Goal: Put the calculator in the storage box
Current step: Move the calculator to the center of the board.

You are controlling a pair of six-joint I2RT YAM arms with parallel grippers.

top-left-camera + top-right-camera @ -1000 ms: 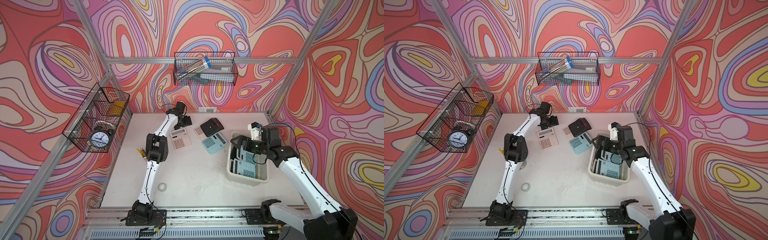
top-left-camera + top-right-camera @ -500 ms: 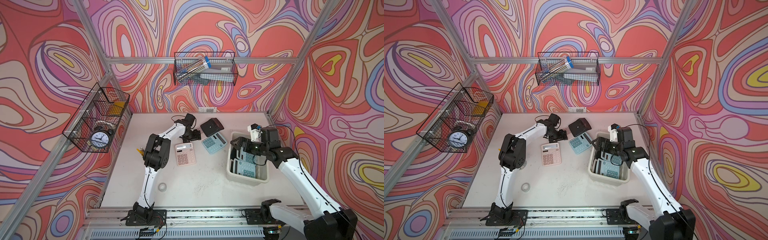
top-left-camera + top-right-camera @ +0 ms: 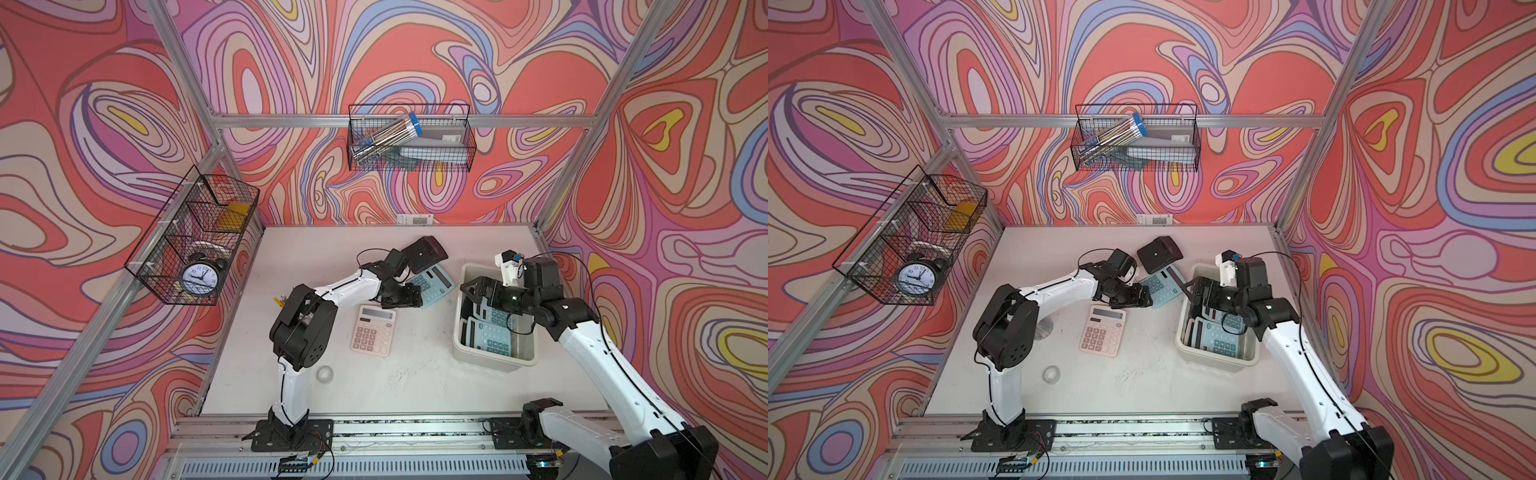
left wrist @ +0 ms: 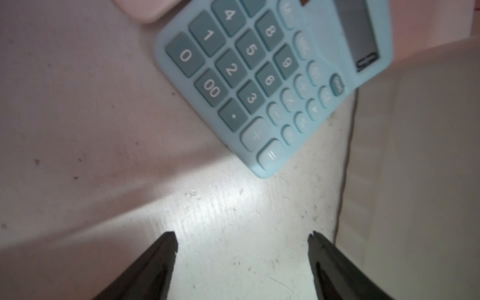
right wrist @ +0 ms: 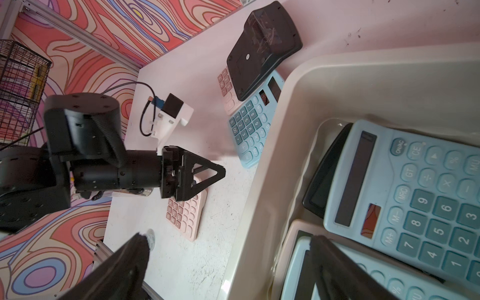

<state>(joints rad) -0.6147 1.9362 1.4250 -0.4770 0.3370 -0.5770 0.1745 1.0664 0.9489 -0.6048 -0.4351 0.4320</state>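
Observation:
A light blue calculator lies face up on the white table, just left of the off-white storage box. My left gripper is open and low at that calculator's near edge, holding nothing. A pink calculator lies just in front of it. The box holds several blue calculators. My right gripper hangs open over the box's left rim, empty.
A black calculator lies face down behind the blue one, on top of another pink calculator. A tape roll sits near the left arm's base. Wire baskets hang on the back and left walls.
My left arm swung from the back left toward the right, to the blue calculator. The pink calculator shifted toward the table's front. The right arm stayed over the box.

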